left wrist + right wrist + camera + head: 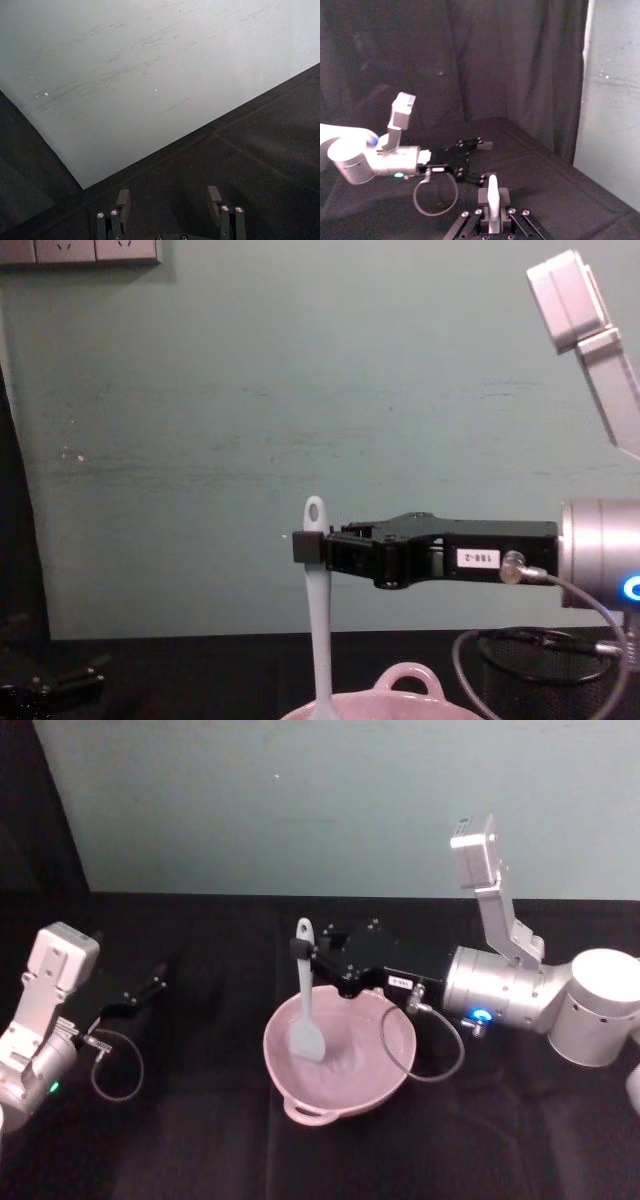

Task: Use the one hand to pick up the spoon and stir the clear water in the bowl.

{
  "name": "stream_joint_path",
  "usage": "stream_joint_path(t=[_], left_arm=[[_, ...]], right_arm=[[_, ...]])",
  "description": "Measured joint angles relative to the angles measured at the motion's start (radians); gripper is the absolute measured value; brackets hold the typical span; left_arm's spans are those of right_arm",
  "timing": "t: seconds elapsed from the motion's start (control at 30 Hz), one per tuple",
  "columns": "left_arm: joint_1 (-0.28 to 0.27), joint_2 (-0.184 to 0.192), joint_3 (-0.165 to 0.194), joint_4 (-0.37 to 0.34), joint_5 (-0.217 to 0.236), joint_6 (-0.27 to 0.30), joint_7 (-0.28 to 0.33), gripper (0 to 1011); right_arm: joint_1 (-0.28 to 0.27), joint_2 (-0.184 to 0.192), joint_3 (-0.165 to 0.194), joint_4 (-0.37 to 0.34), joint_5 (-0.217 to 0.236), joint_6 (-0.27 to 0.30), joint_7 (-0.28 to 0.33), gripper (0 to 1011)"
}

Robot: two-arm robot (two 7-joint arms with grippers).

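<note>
The right gripper [305,952], fingers [300,547] clenched high on the handle, holds the light, stiff, likely slick spoon [305,1020] in the bowl [275,1065]; the left gripper [148,988] rests open.

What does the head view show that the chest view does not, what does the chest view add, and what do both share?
Head view: the spoon has its blade down inside the bowl, whose whole inside shows; the left pincer sits open at the left of the table. Chest view: a black mesh cup stands at lower right, and wall sockets sit top left. Both: the right pincer shut on the spoon's handle near its holed tip, and the bowl's loop handle.
</note>
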State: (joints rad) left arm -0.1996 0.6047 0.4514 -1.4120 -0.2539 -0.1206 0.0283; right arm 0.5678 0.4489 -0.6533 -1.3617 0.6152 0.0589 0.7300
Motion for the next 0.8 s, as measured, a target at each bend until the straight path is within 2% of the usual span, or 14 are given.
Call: stream_joint_path(t=[0.2,0.4,0.57,0.8], left_arm=[[0.0,0.0,0.0,0.0,0.0,0.0,0.0,1005],[0.0,0.0,0.0,0.0,0.0,0.0,0.0,1005],[0.0,0.0,0.0,0.0,0.0,0.0,0.0,1005],[0.0,0.0,0.0,0.0,0.0,0.0,0.0,1005]], right_arm=[[0.036,-0.033,0.009,0.087,-0.004,-0.025,0.002,134],[0.048,-0.042,0.038,0.141,-0.007,-0.036,-0.017,134],[0.037,-0.023,0.065,0.133,-0.007,-0.033,-0.04,134],[-0.008,0.024,0.085,0.049,-0.017,-0.004,-0.068,134]])
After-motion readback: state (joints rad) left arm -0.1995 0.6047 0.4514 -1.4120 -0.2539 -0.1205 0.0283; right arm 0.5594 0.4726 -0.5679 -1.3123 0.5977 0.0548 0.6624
